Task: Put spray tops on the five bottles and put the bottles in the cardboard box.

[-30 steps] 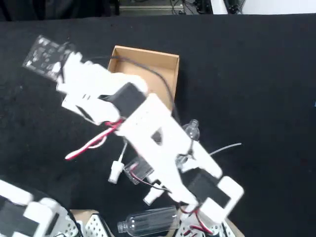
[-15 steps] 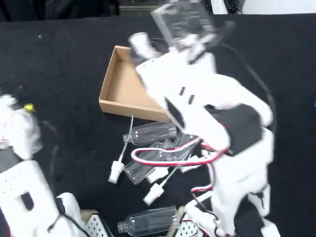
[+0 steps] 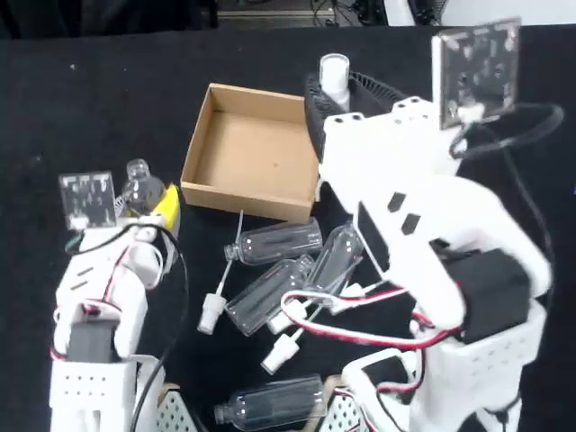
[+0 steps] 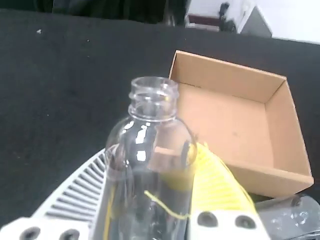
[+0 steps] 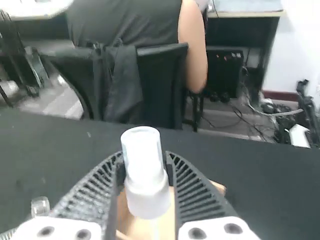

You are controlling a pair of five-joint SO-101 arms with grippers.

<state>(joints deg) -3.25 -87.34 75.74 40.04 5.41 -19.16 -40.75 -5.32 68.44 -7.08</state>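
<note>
Left pincer (image 3: 142, 193) and right pincer (image 3: 335, 83) are aloft, pointing forward, clamped tight.

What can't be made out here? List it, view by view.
- Right wrist view: the spray top's tube, hidden below the fingers.
- Left wrist view: the held bottle's base, cut off by the picture's edge.
- High view: how many loose tops lie beside the bottle under the right arm, which covers part of that pile.
</note>
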